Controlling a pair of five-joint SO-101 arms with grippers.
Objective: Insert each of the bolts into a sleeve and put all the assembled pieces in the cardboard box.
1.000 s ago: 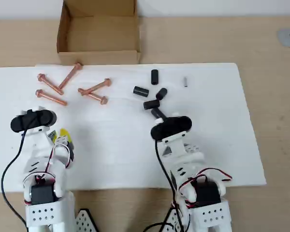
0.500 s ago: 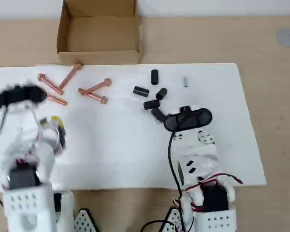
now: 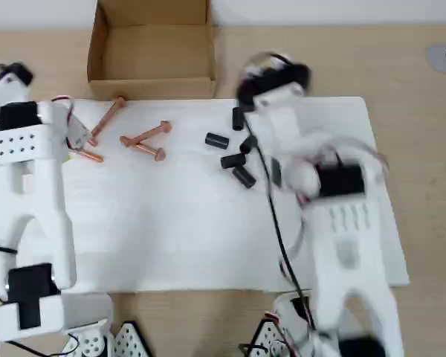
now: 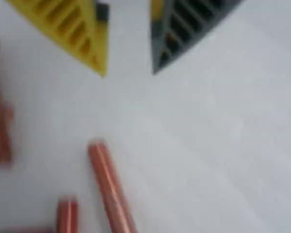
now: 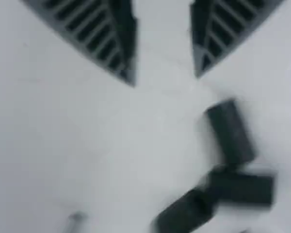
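With left gripper (image 4: pixel 128 73) and right gripper (image 5: pixel 162 80) both spread and empty, best to pinch the likely light, stiff, roll-prone bolts (image 4: pixel 109 189) mid-shank and sleeves (image 5: pixel 230 131) across their sides.

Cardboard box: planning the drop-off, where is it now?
In the high view the open brown cardboard box sits just beyond the white sheet, left of centre, nearest the copper bolts.
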